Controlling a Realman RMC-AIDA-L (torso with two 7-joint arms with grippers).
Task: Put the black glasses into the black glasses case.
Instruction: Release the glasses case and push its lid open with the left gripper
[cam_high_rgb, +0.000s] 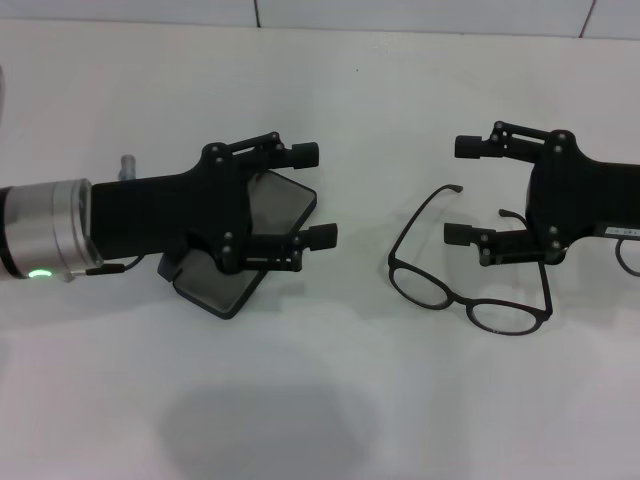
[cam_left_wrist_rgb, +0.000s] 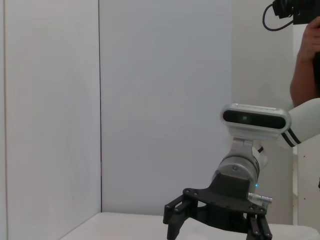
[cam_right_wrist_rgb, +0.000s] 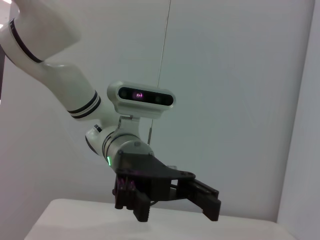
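We see the left gripper (cam_high_rgb: 313, 195) reaching in over the white table (cam_high_rgb: 320, 400) with its two fingers spread wide, holding nothing. The black glasses case (cam_high_rgb: 275, 205) lies directly beneath that gripper, flat on the table and largely hidden under its body; one rounded end shows between the spread fingers and the other end sticks out below the lower finger. We cannot tell from here whether the lid is up or down.

Further across, the black glasses (cam_high_rgb: 468, 283) rest on the table with their temple arms unfolded, lenses on the side nearer us. They sit just beside the right gripper (cam_high_rgb: 458, 190), partly under its lower finger, one temple arm running up into the gap between its fingers. That gripper is also released, fingers well apart and gripping nothing.
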